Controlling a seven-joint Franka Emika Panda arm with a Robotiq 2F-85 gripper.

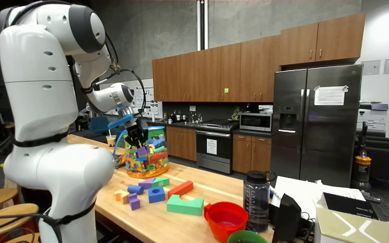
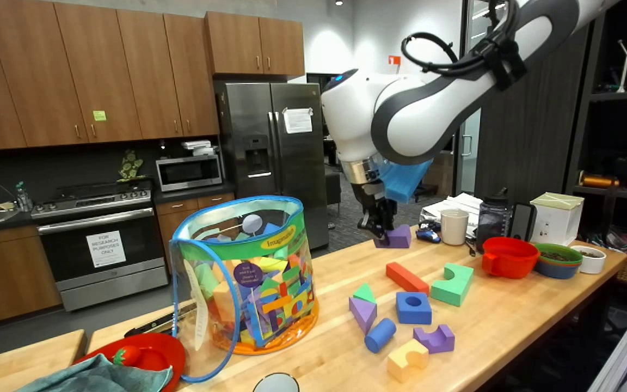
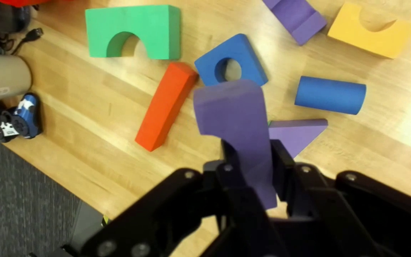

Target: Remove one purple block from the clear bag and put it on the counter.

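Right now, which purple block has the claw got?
The notched purple block held up in the claw; the purple triangle and the purple piece beside the yellow block lie on the counter.

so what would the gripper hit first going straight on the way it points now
Led by the purple block it holds, the gripper would probably meet the green triangle, mostly hidden behind that block in the wrist view. Depth is unclear: the counter or red block could come first.

The counter (image 2: pixel 340 272) is smooth wood, the clear bag (image 2: pixel 248 275) glossy plastic.
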